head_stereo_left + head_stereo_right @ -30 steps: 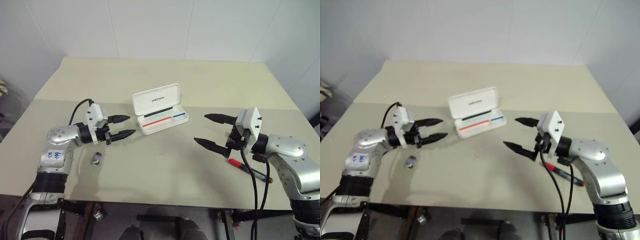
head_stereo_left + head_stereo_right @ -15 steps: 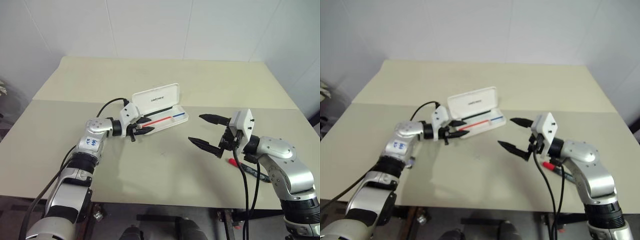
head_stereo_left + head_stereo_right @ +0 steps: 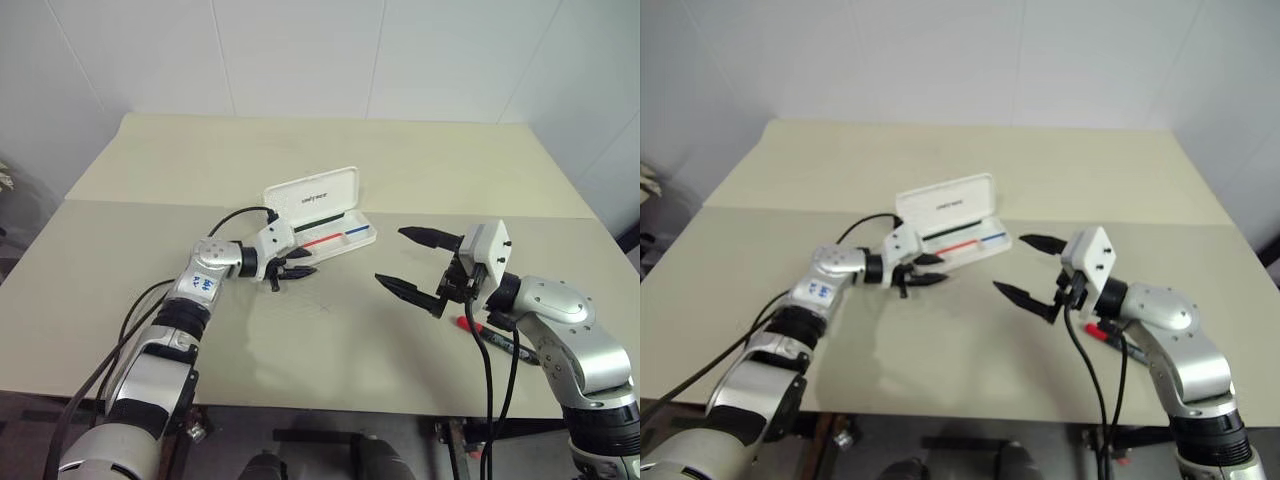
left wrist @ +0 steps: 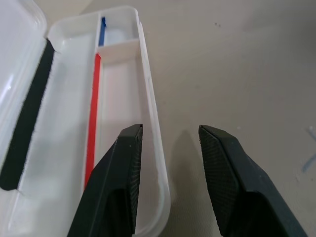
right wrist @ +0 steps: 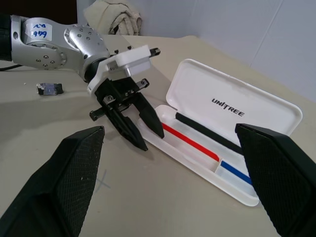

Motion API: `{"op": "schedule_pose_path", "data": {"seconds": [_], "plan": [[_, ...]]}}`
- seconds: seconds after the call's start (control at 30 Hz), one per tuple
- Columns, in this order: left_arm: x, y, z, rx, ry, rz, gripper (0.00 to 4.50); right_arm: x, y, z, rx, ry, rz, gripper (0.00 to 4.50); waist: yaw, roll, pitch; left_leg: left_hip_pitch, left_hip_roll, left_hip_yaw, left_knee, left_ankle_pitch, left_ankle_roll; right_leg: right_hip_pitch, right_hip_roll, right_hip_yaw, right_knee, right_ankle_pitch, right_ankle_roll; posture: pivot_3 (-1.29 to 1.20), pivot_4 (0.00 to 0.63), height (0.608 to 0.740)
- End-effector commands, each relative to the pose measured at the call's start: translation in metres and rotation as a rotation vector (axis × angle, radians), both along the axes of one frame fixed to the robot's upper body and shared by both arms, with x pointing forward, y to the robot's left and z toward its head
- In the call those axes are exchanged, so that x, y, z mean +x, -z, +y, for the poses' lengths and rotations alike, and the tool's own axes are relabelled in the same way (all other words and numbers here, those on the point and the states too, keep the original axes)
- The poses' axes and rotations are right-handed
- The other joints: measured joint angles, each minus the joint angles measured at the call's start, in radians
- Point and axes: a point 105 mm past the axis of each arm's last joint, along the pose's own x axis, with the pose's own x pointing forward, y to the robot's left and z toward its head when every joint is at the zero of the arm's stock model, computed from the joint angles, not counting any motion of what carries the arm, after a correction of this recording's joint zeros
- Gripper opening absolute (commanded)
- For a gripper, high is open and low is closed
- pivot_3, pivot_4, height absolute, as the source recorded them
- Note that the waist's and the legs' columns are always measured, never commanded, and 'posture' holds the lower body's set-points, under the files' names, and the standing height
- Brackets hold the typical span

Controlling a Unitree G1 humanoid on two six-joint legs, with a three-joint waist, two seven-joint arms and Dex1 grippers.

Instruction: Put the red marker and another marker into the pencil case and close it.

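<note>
The pencil case lies open near the middle of the beige table, its lid standing up behind the tray, and inside I see a red stripe, a blue stripe in a small end compartment and a black strip along the hinge side; no marker is in it. My left gripper sits at the near left end of the tray, fingers apart and empty, one finger over the tray's front rim and the other over bare table just beside it. My right gripper hovers well to the right of the case with its fingers spread wide, holding nothing. The red marker lies on the table behind and below my right wrist, partly hidden by the arm and its black cables. In my right wrist view a small dark object lies on the table on the near side of my left arm. A second ago my left gripper was well out to the left of the case; it has since swung in to the tray's end, while my right gripper has kept nearly the same pose.
</note>
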Motion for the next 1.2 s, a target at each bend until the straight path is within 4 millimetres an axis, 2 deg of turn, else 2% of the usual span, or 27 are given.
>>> {"op": "schedule_pose_path", "data": {"seconds": [0.03,0.27,0.37,0.5,0.67,0.83,1.0,1.2], "plan": [[0.006,-0.005,-0.001,0.035,-0.02,-0.003,1.86,-0.005,-0.014,0.0,0.016,0.002,-0.057,4.5,0.001,0.0,0.0,0.0,0.0,0.0,0.0,0.0,0.0,0.0,0.0,0.0,0.0,0.0,0.0,0.0,0.15,0.74],[0.01,0.009,0.006,0.134,-0.07,0.065,1.86,-0.005,-0.02,0.0,0.02,0.006,-0.075,4.5,-0.003,0.0,0.0,0.001,0.0,0.0,0.001,0.0,0.0,0.0,0.0,0.0,0.001,0.0,0.0,0.0,0.15,0.74],[0.008,0.013,0.005,0.148,-0.052,0.096,1.3,-0.005,-0.022,-0.001,0.014,0.005,-0.079,4.5,-0.003,0.0,0.0,0.001,0.0,0.0,0.001,0.0,0.0,0.0,0.001,0.0,0.002,0.0,0.0,0.0,0.15,0.74],[0.004,0.015,0.001,0.163,-0.017,0.113,0.02,-0.004,-0.023,-0.004,-0.003,0.002,-0.075,4.5,-0.001,0.0,0.0,0.002,0.0,0.0,0.001,0.0,0.0,0.001,0.0,0.0,0.002,0.0,0.0,0.0,0.15,0.74],[0.001,0.014,-0.006,0.149,0.011,0.116,0.02,-0.004,-0.022,-0.011,-0.022,-0.006,-0.057,4.5,-0.001,0.0,0.0,0.003,0.0,0.0,0.001,0.0,0.0,0.001,0.0,0.0,0.002,0.0,0.0,0.0,0.15,0.74],[-0.011,0.0,-0.016,0.108,0.11,0.063,0.02,-0.002,-0.015,-0.027,-0.052,0.016,-0.018,4.5,0.001,0.0,0.0,0.001,0.0,0.0,0.001,0.0,0.001,0.001,0.0,0.0,0.001,0.0,0.0,0.0,0.15,0.74],[-0.043,-0.016,-0.015,0.091,0.278,-0.001,0.02,-0.005,-0.008,-0.053,-0.09,0.081,0.018,4.5,0.003,0.0,0.0,-0.001,0.001,0.0,-0.001,-0.001,0.001,-0.001,0.0,0.0,-0.002,0.0,0.0,0.0,0.15,0.74],[-0.071,-0.01,-0.004,0.155,0.344,0.017,0.02,-0.011,-0.002,-0.069,-0.1,0.137,0.044,4.5,0.001,0.0,0.0,0.0,0.001,0.001,0.0,0.0,0.001,0.0,0.0,0.001,0.0,0.0,0.0,0.0,0.15,0.74]]}}
